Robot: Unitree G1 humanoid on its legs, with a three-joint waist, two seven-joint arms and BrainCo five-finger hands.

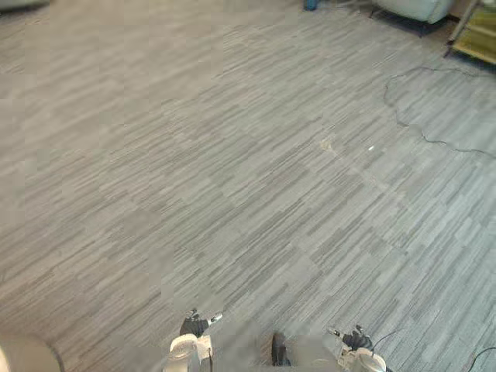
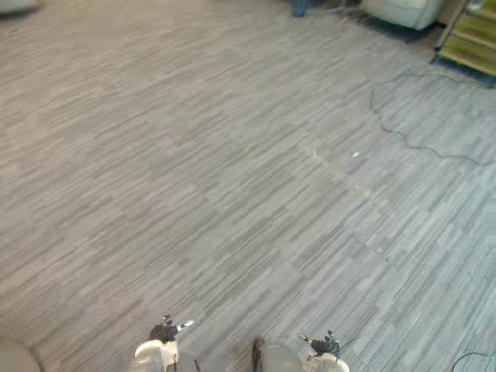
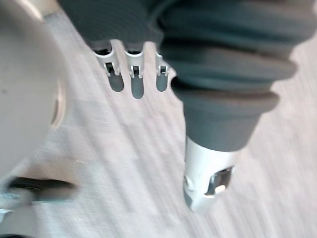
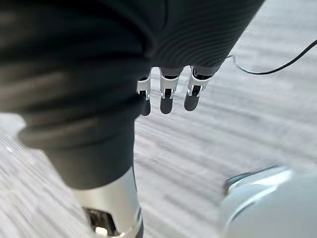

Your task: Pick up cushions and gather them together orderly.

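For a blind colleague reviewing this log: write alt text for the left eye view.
A grey striped carpet floor stretches ahead, seen from above. At the near edge, the robot's left hand and right hand hang low, both holding nothing. At the far right stand a pale upholstered seat and a yellow-green shelf unit.

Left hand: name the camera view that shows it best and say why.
The left wrist view. There the left hand is close up: its fingers hang straight over the grey carpet, thumb apart, holding nothing. Both eye views show it small at the lower edge, fingers hard to read. The right wrist view shows the right hand.
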